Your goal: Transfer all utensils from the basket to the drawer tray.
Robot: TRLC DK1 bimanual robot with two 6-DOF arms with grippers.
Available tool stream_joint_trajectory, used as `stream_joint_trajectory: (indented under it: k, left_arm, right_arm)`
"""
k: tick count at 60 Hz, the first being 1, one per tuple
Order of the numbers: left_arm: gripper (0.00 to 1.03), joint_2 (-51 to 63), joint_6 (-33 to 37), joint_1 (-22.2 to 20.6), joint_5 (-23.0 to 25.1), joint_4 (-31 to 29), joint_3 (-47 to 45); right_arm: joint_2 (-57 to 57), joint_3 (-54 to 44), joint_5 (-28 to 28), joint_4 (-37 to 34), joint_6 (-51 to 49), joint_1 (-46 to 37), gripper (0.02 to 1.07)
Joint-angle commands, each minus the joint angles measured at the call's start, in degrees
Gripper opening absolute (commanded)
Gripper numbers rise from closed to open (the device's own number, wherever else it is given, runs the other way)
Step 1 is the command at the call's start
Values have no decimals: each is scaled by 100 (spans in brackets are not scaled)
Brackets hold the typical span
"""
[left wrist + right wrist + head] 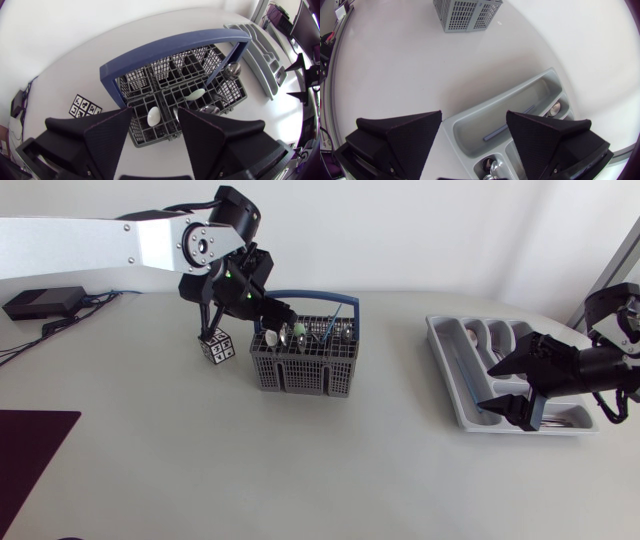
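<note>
Here, the basket (300, 370) is a grey plastic lattice of small square cells with an arched blue handle (170, 47), standing on the smooth white tabletop (300, 470). Utensils stand in its cells: a white spoon (154, 116), a second pale spoon (196, 93) and a shiny metal spoon bowl (232, 70). The left gripper (155, 135) hangs just above the basket, its matte wedge-shaped fingers parted and empty. Just beside the basket sits a small cube (216, 346) covered in black-and-white marker squares. Well apart lies the drawer tray (447, 370), smooth grey moulded plastic with rounded compartments. Its long compartment holds a slim blue piece (507, 127), and metal utensils (492, 165) lie in the neighbouring one. The right gripper (472, 145) hovers over the tray, fingers spread wide, holding nothing.
</note>
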Motion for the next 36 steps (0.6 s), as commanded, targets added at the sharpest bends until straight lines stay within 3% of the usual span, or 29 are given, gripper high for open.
stream_joint_trajectory:
  k: [1, 4, 21, 36]
  left_arm:
    - [58, 240, -331, 122, 336, -76, 76]
    - [51, 319, -419, 202, 600, -93, 138]
    - [38, 661, -648, 263, 1364, -313, 445]
    - [28, 653, -674, 369, 1479, -304, 472]
  right_arm:
    - [60, -203, -78, 65, 90, 39, 95]
    - [69, -238, -78, 144, 81, 39, 95]
    - [95, -379, -78, 302, 90, 47, 95]
    - [51, -528, -78, 364, 99, 100, 95]
